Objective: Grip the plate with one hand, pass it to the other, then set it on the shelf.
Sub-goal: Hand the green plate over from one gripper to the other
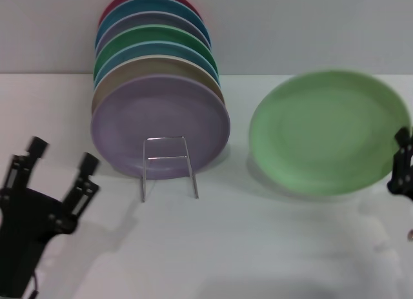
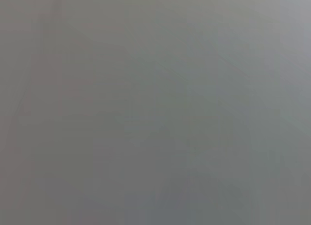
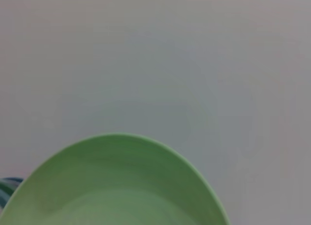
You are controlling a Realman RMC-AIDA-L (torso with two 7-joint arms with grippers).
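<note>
While the left pincer waits spread and empty at 8 o'clock, the handover is judged not yet made. At centre the shelf is seen fronting a lavender plate. At 3 o'clock the plate is held tilted above the bench, its rim met by the right pincer; grip assumed, closure unclear.

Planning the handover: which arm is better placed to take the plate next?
Left. The right gripper is at the plate rim, which looks lifted and tilted. The left gripper is open, beside the shelf, likely best to receive it.
</note>
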